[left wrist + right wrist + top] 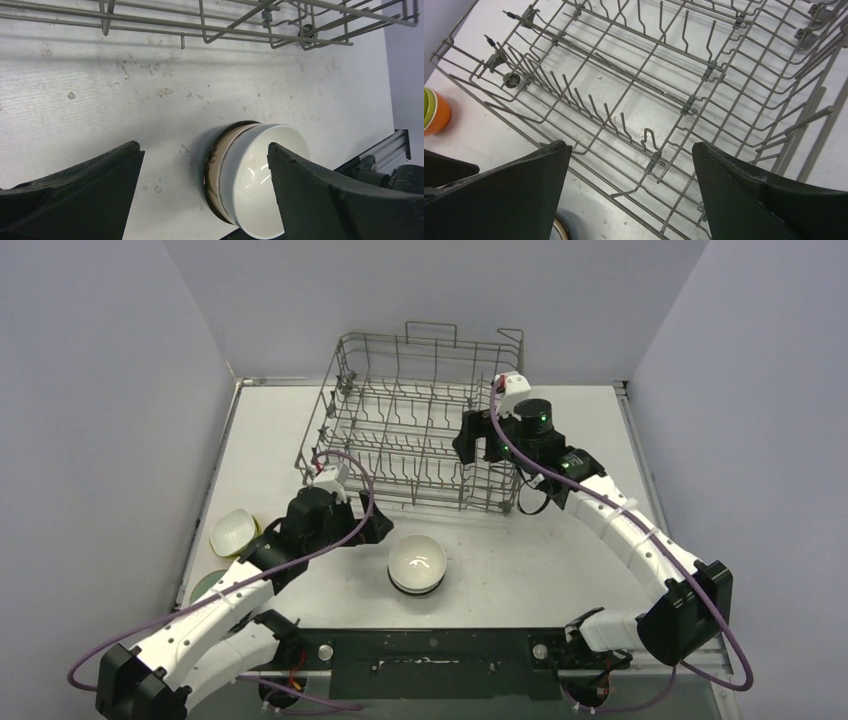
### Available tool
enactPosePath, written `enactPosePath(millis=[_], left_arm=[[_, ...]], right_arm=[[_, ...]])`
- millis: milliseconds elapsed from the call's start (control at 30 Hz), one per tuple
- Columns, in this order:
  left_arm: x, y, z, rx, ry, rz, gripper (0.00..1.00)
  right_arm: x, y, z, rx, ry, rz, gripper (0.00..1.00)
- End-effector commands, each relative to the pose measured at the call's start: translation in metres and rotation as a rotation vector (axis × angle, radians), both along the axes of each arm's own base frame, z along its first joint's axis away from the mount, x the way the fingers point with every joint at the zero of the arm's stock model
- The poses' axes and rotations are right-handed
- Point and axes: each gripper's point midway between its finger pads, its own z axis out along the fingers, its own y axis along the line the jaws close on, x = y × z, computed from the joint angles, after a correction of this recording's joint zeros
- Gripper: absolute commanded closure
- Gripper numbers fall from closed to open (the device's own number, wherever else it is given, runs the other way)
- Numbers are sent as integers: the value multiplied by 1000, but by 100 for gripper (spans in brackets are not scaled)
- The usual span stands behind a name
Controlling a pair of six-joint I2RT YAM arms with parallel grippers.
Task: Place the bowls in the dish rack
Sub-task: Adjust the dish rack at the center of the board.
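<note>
Closest in my left wrist view are my two black fingers (75, 200), spread wide with nothing between them: my left claw (204, 147) is open and holds nothing. Under it on the worktop (100, 100) sits a stack of bowls (250, 185), a white one nested in a beige one with a dark rim. The stack lies toward my right-hand finger and is partly hidden behind it; I cannot tell whether that finger touches it. From above, the stack is just beside the left claw, on the side nearer my bases, and apart from the dish rack (430, 490), whose near edge runs across the top of the left wrist view.

My right claw (629, 146) is open as well, fingers wide and empty, hanging over the right part of the rack with its tines and wires directly beneath. At the left edge of that wrist view an orange bowl (436, 117) with a lime one inside stands on the worktop outside the rack.

From above, more bowls lie by the worktop's left edge beside my left arm: a cream-white bowl (230, 532) and, nearer my base, a pale green bowl (205, 585) partly hidden by the arm.
</note>
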Motion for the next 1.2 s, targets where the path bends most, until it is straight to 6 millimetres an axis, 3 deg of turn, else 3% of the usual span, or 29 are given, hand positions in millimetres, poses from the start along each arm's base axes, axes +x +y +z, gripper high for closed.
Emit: enactPosePath(millis=[0, 67, 267, 367, 533, 633, 800, 933, 1000, 1167], left_arm=[[18, -1, 46, -69, -155, 27, 4], [20, 2, 48, -77, -168, 36, 4], [26, 13, 50, -149, -170, 67, 4], [31, 23, 50, -207, -158, 89, 4], [37, 40, 49, -243, -149, 139, 4], [42, 52, 49, -228, -136, 189, 4], [46, 65, 46, -199, -115, 238, 4], [45, 60, 49, -211, -138, 195, 4], [43, 55, 52, -230, -154, 157, 3], [37, 37, 63, -282, -201, 35, 2]], right_arm=[[1, 19, 23, -22, -96, 34, 2], [-3, 33, 19, -26, -83, 83, 0], [-16, 67, -16, -45, -9, 158, 14], [-19, 75, -35, -73, 24, 159, 24], [-12, 58, -59, -127, 61, 58, 38], [-4, 36, -65, -134, 70, -25, 44], [7, -5, -75, -50, 130, -74, 45], [12, -41, -74, -54, 118, -164, 44], [11, -44, -69, -46, 102, -173, 40], [4, -24, -54, 27, 68, -81, 26]])
